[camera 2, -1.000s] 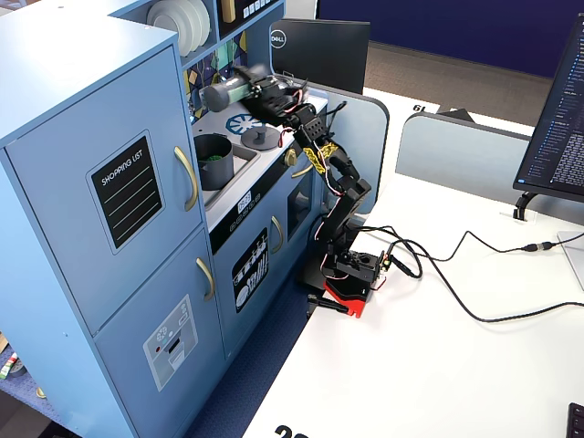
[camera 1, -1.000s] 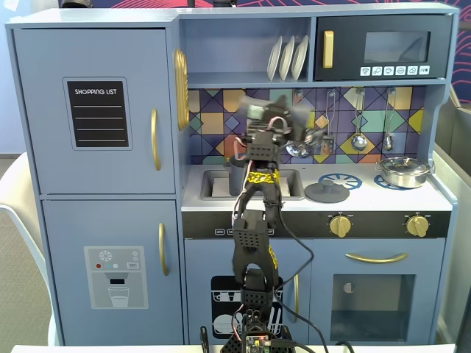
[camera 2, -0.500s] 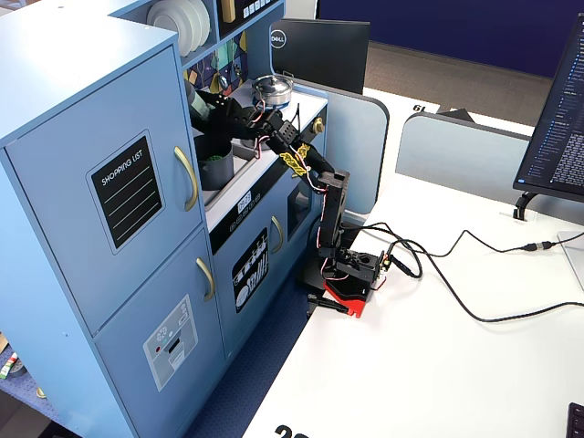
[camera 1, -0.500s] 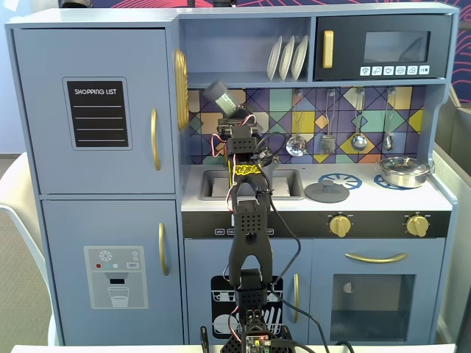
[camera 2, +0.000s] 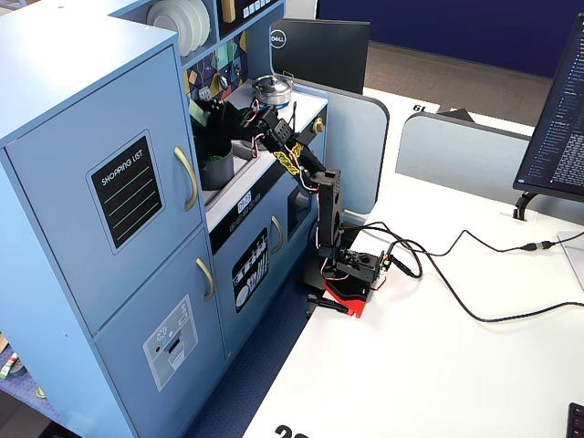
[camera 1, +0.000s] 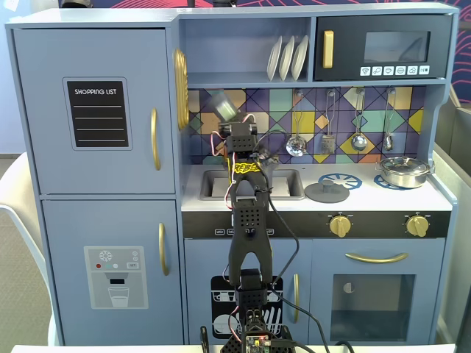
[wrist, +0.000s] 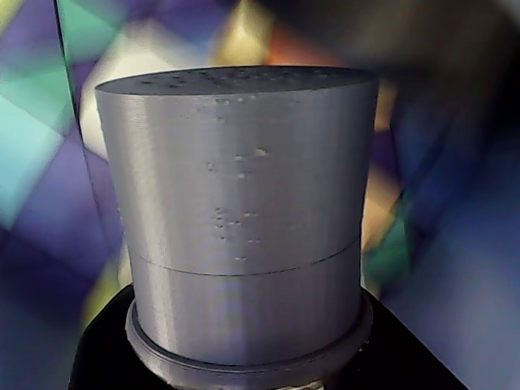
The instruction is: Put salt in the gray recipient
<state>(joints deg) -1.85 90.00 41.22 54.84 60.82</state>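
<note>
Fixed view, front: the arm (camera 1: 249, 220) reaches up from the table edge into the toy kitchen (camera 1: 96, 184). The gripper (camera 1: 229, 118) carries the salt shaker (camera 1: 223, 104), tilted, in front of the coloured backsplash and above the sink (camera 1: 215, 184). The silver pot (camera 1: 403, 171) sits on the right burner, well apart from the shaker.

Wrist view: the salt shaker (wrist: 240, 219) fills the frame, a gray ribbed cylinder with a perforated top; the jaws are clamped at its base.

Fixed view, side: the gripper (camera 2: 217, 117) is over the sink area; the silver pot (camera 2: 272, 88) stands beyond it on the counter
</note>
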